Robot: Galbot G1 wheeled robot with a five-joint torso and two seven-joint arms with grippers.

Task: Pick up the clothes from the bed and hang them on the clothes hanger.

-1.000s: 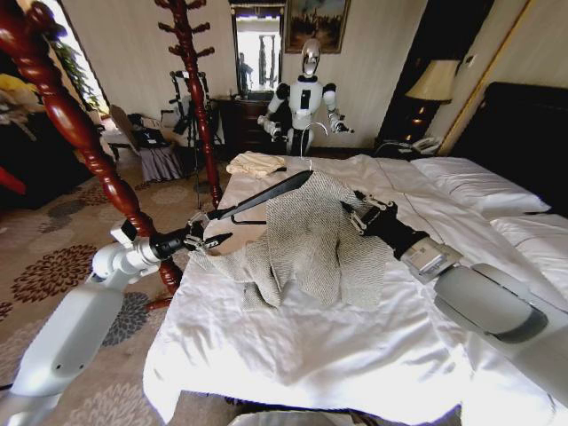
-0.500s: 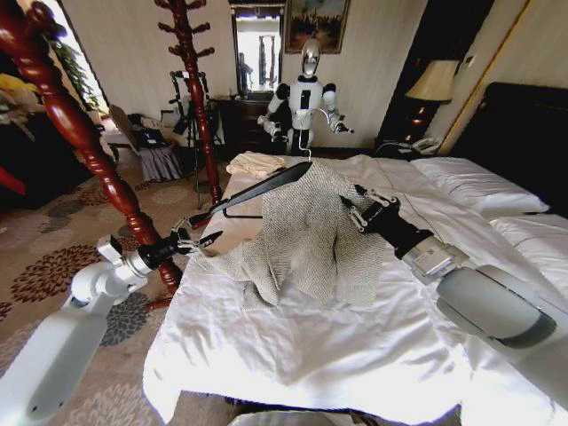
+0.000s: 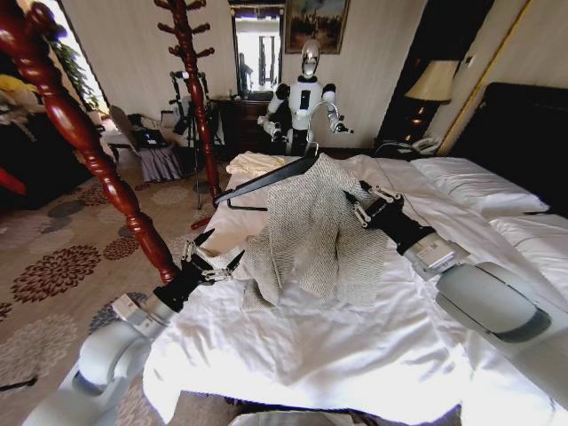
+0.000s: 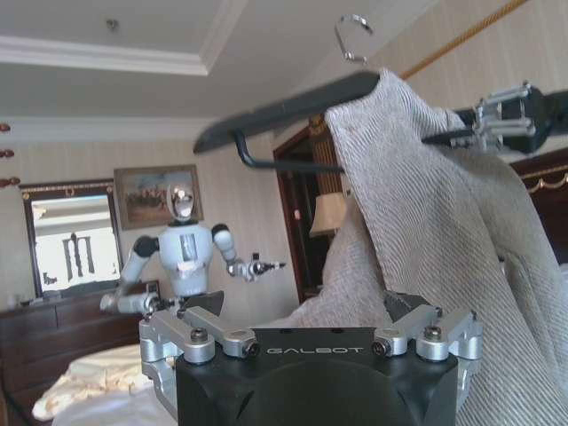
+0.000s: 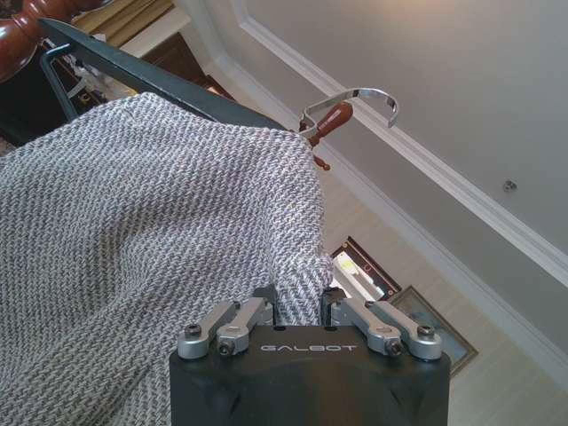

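The grey-beige jacket is draped over the right half of the black clothes hanger, held above the white bed. Its lower part trails onto the duvet. My right gripper is shut on the hanger's right end, where cloth bunches at the fingers. The hanger's bare left arm and silver hook stick up free. My left gripper is open, low at the bed's left edge beside the jacket's hanging sleeve, with nothing between its fingers.
A red-brown turned wooden coat stand rises close beside my left arm, and another stands farther back. A cream folded cloth lies at the bed's far left. White pillows lie at the right. Another robot stands beyond the bed.
My left gripper dropped down and back toward the bed's edge. The right gripper lifted the hanger and jacket slightly.
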